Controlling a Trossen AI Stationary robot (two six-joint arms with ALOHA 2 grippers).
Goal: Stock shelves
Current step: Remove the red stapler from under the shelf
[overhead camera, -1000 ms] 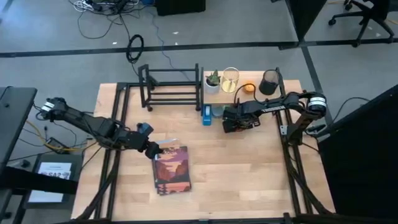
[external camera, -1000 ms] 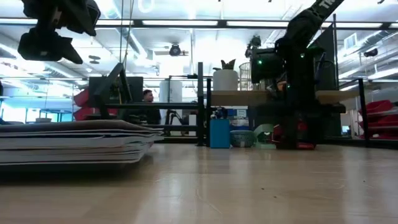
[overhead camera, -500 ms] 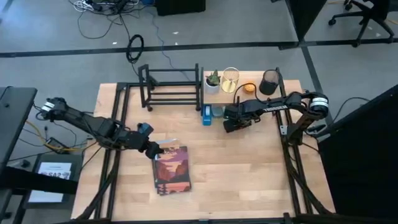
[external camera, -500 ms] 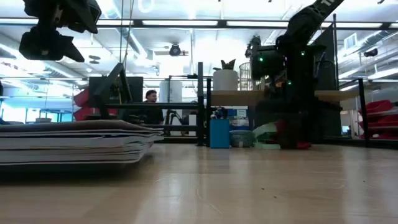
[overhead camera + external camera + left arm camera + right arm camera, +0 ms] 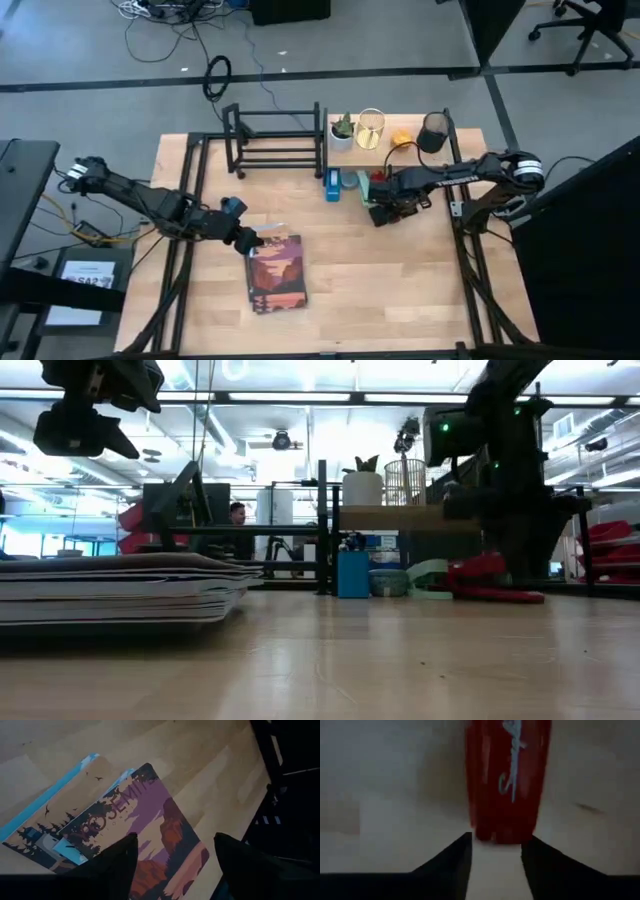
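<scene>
A red stapler [image 5: 507, 780] with white script lies on the table [image 5: 400, 280] by the front edge of the pale wooden shelf [image 5: 455, 135]; it also shows in the low view [image 5: 492, 578]. My right gripper [image 5: 385, 208] hovers just on its near side, open, with the stapler's end just beyond its fingertips [image 5: 496, 842]. The black bar rack [image 5: 275, 140] stands to the left of the wooden shelf. My left gripper [image 5: 248, 240] hangs open above the far end of a stack of books [image 5: 277, 272], whose top cover [image 5: 145, 835] shows between its fingers.
The wooden shelf carries a potted plant [image 5: 342, 130], a wire cup [image 5: 371, 128], an orange thing [image 5: 400, 140] and a black cup [image 5: 434, 130]. A blue box [image 5: 332, 185] and a teal thing [image 5: 350, 180] sit at its front. Bare tabletop lies right of the books.
My right gripper has drawn back from the wooden shelf toward the table's near and right edges. The red stapler, which was mostly hidden under the gripper, now lies in plain sight on the table in the low view.
</scene>
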